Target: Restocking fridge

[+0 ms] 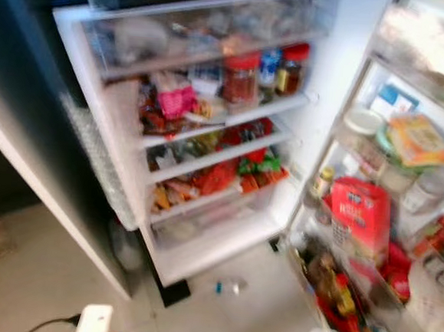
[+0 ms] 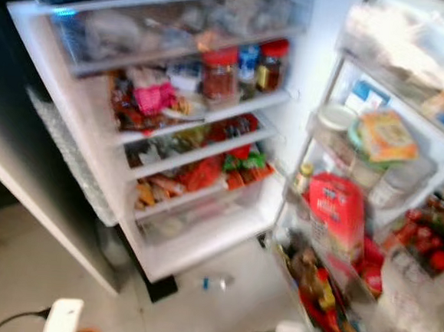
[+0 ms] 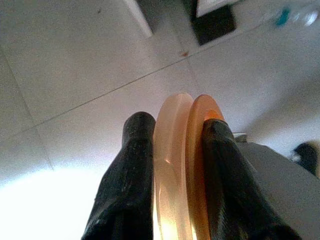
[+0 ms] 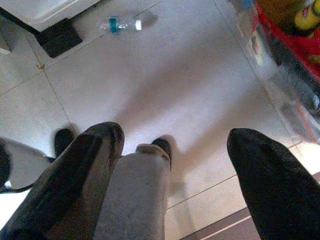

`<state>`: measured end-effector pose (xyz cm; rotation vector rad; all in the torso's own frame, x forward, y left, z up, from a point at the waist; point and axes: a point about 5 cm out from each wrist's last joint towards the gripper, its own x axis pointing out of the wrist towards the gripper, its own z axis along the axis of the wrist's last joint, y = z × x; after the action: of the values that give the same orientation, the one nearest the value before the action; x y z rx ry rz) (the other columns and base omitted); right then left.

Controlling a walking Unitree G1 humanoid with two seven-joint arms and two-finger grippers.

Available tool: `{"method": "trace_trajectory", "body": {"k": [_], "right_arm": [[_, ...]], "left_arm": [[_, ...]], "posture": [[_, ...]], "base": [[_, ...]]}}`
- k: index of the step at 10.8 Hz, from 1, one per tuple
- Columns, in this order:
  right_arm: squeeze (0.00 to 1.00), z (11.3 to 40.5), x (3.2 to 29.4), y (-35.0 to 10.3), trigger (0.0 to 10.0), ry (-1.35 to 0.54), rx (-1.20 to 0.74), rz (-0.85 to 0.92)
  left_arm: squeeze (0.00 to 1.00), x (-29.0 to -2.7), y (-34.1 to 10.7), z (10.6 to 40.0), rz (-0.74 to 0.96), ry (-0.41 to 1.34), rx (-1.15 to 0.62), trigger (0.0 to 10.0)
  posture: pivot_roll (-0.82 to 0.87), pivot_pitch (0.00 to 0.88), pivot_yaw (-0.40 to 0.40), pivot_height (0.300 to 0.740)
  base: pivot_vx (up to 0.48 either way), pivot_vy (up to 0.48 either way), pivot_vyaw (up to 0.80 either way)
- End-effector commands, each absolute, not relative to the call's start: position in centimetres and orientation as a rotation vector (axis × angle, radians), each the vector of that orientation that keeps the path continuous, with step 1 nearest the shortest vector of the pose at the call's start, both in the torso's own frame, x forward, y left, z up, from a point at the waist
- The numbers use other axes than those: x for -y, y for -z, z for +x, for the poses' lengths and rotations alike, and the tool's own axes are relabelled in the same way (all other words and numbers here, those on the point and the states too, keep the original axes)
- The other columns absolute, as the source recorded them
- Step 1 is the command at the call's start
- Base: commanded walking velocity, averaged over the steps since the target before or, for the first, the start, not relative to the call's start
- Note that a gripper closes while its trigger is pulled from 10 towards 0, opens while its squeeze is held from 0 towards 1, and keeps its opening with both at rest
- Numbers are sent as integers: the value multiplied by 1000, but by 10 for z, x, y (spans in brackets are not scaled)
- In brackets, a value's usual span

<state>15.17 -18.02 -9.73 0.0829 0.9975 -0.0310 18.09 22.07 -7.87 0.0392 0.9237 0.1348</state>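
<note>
The fridge stands open before me, its shelves packed with jars, packets and bags. Red-lidded jars sit on the upper shelf beside a pink packet. The open door on the right holds a red carton and a yellow packet. My left gripper hangs low over the floor, shut on a round orange disc-shaped thing held on edge between the fingers. Also low over the tiles, my right gripper is open with nothing between its fingers.
A small clear bottle with a teal band lies on the pale tiled floor in front of the fridge. A dark cabinet side stands to the left. The door's lowest rack juts out at the right.
</note>
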Motion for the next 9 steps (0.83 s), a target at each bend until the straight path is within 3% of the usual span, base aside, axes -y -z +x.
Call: {"method": "trace_trajectory", "body": {"k": [1,3,5,6,7,9], "right_arm": [[0,158,175,96,10000,26,-984,76],[0,164,200,90,10000,44,-965,71],[0,159,237,83,10000,76,-958,63],[0,157,241,83,10000,72,-962,63],[0,156,239,84,10000,68,-964,64],[0,162,209,88,10000,26,-955,77]], "left_arm": [[0,-212,82,177,2,-104,-938,10000],[0,-212,80,182,5,-101,-922,10000],[0,-210,69,201,21,-87,-835,10000],[0,-210,58,217,44,-77,-749,10000],[0,-210,50,228,61,-68,-691,10000],[0,-204,18,263,70,-26,-471,10000]], "posture": [[-91,78,-16,740],[-89,80,-16,740],[-91,85,-16,740],[-90,86,-17,740],[-90,85,-16,740],[-93,86,-17,740]], "base": [[0,-352,0],[0,-341,0],[0,0,0],[0,0,0],[0,0,0],[0,0,0]]}}
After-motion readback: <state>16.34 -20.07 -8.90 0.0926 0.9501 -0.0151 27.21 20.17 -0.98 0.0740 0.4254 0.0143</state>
